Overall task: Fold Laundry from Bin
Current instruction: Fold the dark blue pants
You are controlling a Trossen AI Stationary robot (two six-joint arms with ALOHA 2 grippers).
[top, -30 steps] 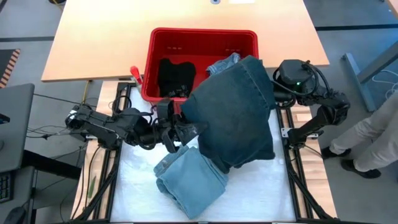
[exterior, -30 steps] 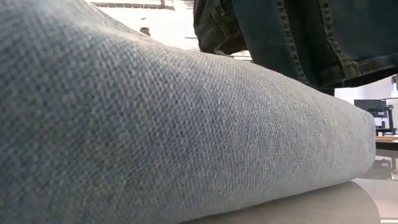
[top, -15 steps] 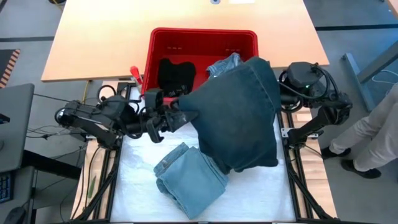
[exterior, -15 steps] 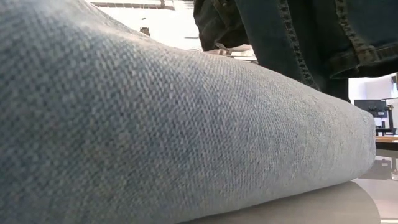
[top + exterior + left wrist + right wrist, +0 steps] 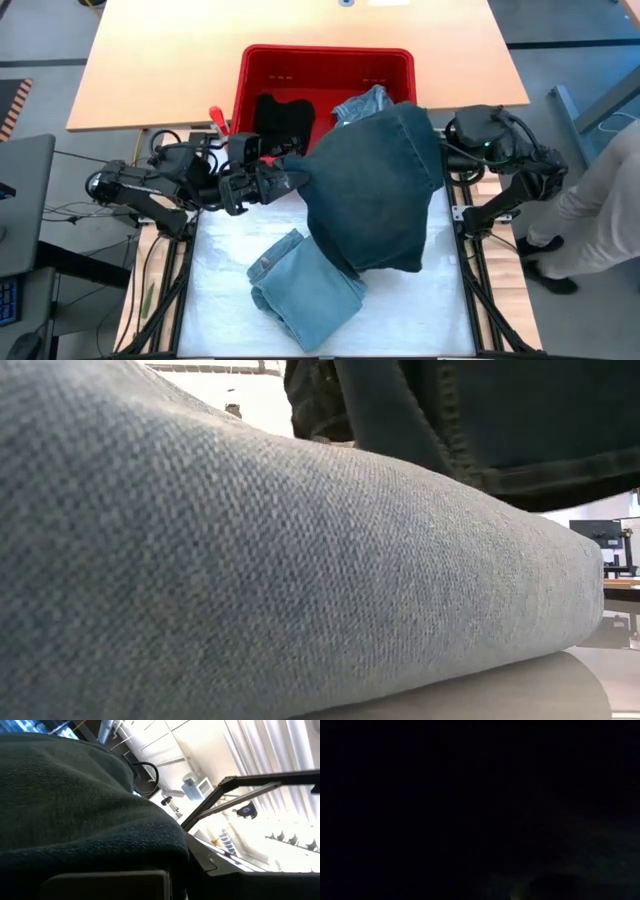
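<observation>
The left tool (image 5: pixel 288 178) is pressed together, pinching the left edge of the dark jeans (image 5: pixel 372 190), just in front of the red bin (image 5: pixel 325 62). The jeans hang spread between the two arms, draped over the bin's front right corner and above the worktop (image 5: pixel 420 310). The right tool is hidden under the jeans' right edge, and I cannot tell whether it grips. Below the jeans, a folded light blue garment (image 5: pixel 305 285) lies on the worktop, partly overlapped by their lower edge. Inside the bin lie a black garment (image 5: pixel 280 120) and a light blue denim garment (image 5: pixel 360 102).
</observation>
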